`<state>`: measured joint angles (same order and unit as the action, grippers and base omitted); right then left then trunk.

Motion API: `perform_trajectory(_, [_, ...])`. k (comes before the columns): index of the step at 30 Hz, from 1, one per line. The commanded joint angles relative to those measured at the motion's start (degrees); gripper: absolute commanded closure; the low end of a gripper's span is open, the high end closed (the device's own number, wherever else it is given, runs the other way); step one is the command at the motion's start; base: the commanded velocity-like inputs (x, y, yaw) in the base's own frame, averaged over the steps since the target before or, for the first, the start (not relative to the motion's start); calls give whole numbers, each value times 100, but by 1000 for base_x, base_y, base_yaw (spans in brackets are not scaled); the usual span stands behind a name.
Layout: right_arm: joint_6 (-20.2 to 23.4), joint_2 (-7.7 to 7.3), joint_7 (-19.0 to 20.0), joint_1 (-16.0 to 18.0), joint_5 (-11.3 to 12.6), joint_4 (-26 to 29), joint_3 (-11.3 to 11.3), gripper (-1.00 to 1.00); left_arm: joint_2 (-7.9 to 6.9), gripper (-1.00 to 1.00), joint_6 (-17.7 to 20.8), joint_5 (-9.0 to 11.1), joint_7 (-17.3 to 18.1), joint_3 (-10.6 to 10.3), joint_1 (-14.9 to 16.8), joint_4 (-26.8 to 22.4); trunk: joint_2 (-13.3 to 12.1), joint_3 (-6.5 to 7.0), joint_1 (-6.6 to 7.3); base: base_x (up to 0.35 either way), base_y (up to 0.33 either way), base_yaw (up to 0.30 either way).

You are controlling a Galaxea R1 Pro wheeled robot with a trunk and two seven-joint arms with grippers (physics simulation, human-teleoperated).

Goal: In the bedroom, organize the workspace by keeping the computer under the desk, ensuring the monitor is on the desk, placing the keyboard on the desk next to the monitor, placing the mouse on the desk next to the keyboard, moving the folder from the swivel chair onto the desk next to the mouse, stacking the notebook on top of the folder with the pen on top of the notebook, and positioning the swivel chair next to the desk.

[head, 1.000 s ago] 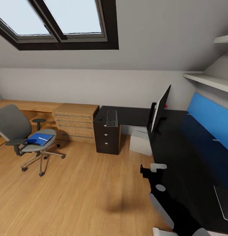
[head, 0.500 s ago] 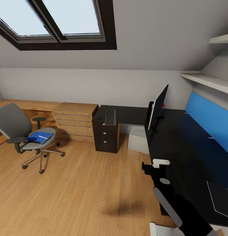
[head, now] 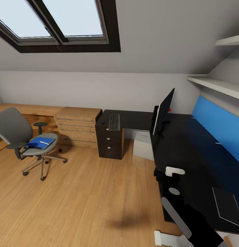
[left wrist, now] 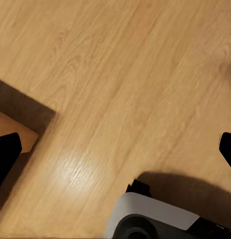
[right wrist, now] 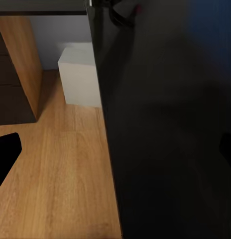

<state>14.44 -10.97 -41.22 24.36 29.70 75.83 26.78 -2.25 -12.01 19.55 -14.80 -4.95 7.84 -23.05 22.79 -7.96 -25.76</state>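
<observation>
Panning rightward, the head camera is leaving the flat blue folder [head: 40,142] on the grey swivel chair [head: 16,133] lying far off to the left of the right gripper [head: 167,172], nearer the left arm's side, and I cannot tell whether its fingers are spread.

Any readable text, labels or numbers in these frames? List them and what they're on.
None readable.
Keyboard: key legends too small to read.
Folder on the chair: no label visible.
Monitor: seen edge-on, screen content not visible.
</observation>
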Motion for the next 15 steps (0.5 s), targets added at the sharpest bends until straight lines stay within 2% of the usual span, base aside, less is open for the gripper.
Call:
perform_trajectory(1, [23, -8, -67, 8, 23, 7, 16, -100, -7, -100, -20, 42, -41, -49, 4, 3, 13, -12, -2, -143, -233, 0])
perform_trajectory(6, [-2, -51, -130, 7, 24, -37, 12, -100, -11, -100, -21, 41, -46, -50, 6, 16, 13, -12, -2, -129, -266, 0])
perform_trajectory(12, [-10, -230, -111, 7, 32, -80, 11, -100, -12, -100, -21, 44, -49, -50, 3, 20, 13, -12, -2, -95, -296, 0])
perform_trajectory(15, [-10, -268, -93, 7, 33, -92, 11, -100, -15, -100, -21, 46, -49, -50, 5, 20, 13, -12, -2, -40, -308, 0])
